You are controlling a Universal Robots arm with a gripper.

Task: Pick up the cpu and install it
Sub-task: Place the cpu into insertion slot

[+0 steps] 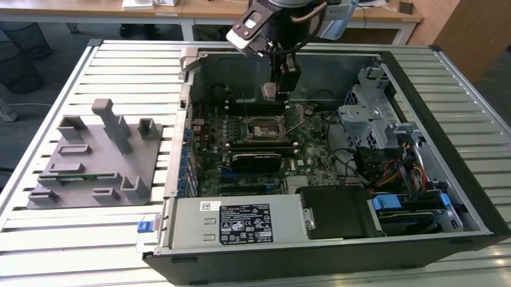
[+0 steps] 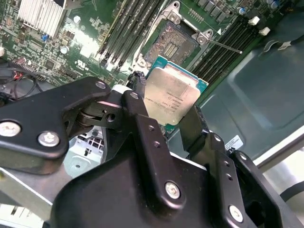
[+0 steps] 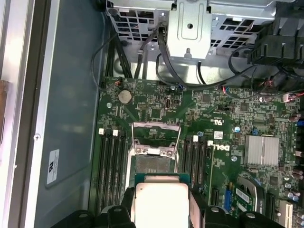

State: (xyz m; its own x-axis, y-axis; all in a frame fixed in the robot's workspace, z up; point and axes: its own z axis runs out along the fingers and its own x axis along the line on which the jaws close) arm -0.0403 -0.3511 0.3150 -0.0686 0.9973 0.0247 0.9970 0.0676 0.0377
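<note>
An open desktop computer case [image 1: 343, 75] lies on the slatted table [image 1: 96, 239], its green motherboard [image 3: 209, 114] facing up and the CPU socket [image 2: 172, 43] showing with its load plate raised. The gripper [image 2: 166, 108] hangs inside the case above the board near that socket. Its 2 black fingers [image 2: 142, 123] are closed narrowly on opposite edges of the cpu [image 2: 173, 92], held clear of the board.
</note>
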